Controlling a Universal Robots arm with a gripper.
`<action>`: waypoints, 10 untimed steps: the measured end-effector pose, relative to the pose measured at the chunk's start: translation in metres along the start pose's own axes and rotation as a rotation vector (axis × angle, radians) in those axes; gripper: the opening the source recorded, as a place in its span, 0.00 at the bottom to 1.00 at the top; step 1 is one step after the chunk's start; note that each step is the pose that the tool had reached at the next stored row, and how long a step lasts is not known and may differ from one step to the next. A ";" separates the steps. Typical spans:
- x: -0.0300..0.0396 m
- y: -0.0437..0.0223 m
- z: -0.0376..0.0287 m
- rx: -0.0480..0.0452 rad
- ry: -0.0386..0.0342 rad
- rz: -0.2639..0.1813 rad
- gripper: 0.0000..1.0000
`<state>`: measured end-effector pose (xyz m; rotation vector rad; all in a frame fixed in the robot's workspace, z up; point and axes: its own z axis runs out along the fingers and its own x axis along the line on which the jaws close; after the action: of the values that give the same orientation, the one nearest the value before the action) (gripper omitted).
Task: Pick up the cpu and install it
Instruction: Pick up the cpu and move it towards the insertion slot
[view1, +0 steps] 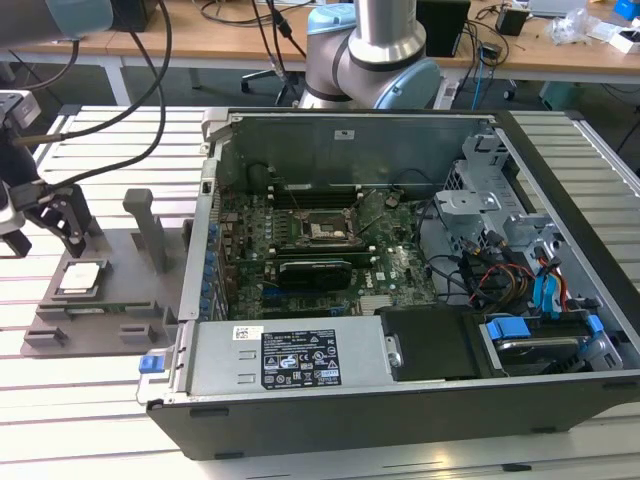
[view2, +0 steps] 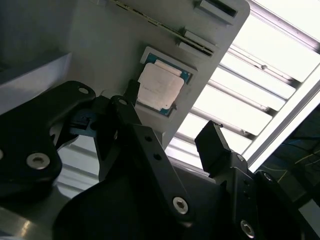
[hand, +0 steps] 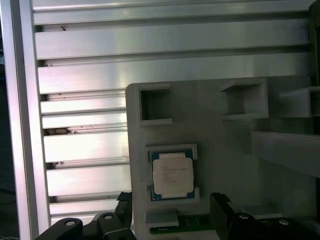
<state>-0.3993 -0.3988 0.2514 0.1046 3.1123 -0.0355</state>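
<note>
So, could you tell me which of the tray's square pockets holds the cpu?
The pocket closest to the end effector: the cpu lies flat in it, while the other square pockets stand empty.

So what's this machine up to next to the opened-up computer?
A robot arm has its claw poised over the cpu, a small silvery chip lying in a recess of the grey tray. The tray sits beside the open computer case, on the exterior view's left. The claw is open and empty, with a finger to either side of the chip, so nothing has been picked up yet.
</note>
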 end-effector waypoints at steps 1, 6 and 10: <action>0.0000 0.0000 0.0004 0.0001 0.0000 0.000 0.72; 0.0001 0.0001 0.0034 0.0002 -0.0001 0.000 0.72; 0.0001 0.0001 0.0066 0.0010 -0.0001 0.000 0.72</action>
<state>-0.3992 -0.3989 0.2448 0.1041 3.1122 -0.0372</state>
